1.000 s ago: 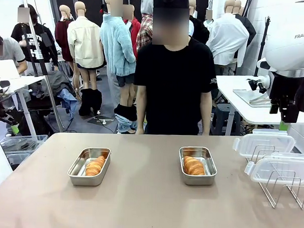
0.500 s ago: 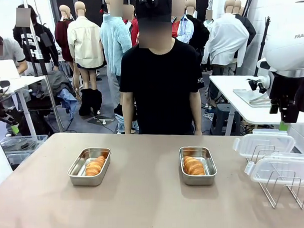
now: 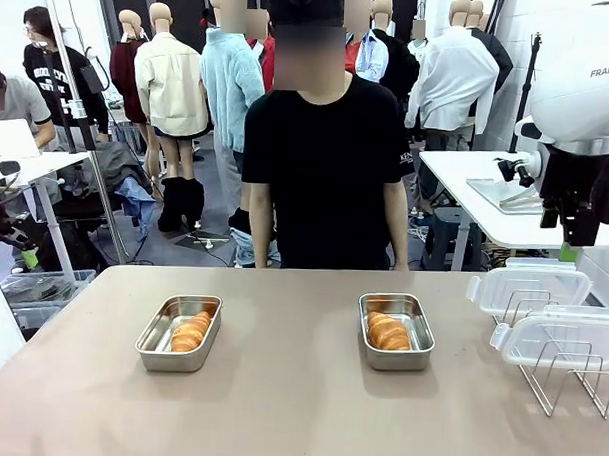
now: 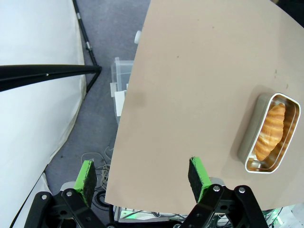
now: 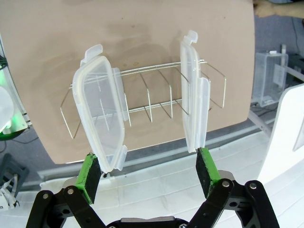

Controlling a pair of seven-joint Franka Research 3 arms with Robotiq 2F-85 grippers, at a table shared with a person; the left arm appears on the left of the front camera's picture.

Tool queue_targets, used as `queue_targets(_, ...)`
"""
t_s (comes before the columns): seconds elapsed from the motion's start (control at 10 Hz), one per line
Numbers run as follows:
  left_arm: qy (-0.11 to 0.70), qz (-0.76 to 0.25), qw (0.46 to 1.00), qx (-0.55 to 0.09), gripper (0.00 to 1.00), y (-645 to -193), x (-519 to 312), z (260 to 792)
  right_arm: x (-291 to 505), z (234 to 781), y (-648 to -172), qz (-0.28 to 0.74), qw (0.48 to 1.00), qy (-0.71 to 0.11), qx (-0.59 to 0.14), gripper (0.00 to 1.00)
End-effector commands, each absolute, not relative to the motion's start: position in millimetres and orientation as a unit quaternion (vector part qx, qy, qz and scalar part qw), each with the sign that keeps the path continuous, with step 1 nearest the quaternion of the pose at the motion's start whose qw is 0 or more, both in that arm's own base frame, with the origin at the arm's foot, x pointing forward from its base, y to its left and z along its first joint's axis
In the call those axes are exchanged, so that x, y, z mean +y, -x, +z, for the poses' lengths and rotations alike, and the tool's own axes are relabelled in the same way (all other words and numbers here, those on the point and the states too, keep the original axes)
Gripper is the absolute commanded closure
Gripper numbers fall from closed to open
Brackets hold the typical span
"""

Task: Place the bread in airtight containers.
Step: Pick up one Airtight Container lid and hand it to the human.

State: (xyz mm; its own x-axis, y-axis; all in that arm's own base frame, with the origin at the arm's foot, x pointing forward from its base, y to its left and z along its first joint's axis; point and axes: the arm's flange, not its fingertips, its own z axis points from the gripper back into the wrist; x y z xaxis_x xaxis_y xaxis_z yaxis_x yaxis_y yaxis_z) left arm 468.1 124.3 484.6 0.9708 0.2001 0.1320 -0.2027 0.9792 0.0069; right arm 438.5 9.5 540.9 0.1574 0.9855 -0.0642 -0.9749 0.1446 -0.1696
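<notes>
Two pans (image 3: 179, 332) (a roll (image 3: 191, 331) each) sit on the surface (image 3: 298, 418), clear of every edge. The left gripper (image 4: 141, 173) and right gripper (image 5: 148, 164) gape wide, empty.

A person in a black T-shirt (image 3: 327, 169) is standing at the far side of the table (image 3: 288, 418), arms hanging down. Two open steel pans are sitting well apart on it: the left pan (image 3: 158, 351) is holding the left roll (image 3: 191, 331) and the right pan (image 3: 416, 354) is holding the right roll (image 3: 388, 332). Off to the right, a far lid (image 3: 527, 290) and a near lid (image 3: 556, 339) are leaning in a wire rack (image 3: 569, 389), and the right arm (image 3: 579, 98) is hanging above them.
</notes>
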Motion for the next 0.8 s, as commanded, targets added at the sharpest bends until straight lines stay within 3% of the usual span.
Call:
queue_targets(0.0, -0.01, 0.103, 0.992, -0.066, 0.0, -468, 125, 484, 15, 536, -412, 0.651, 0.754, 0.091, -0.021, 0.0)
queue_targets(0.4, -0.01, 0.103, 0.992, -0.066, 0.0, -468, 125, 484, 17, 503, -362, 0.644, 0.76, 0.083, -0.018, 0.0)
queue_targets(0.7, -0.01, 0.103, 0.992, -0.066, 0.0, -468, 125, 484, 22, 481, -356, 0.631, 0.769, 0.101, -0.015, 0.0)
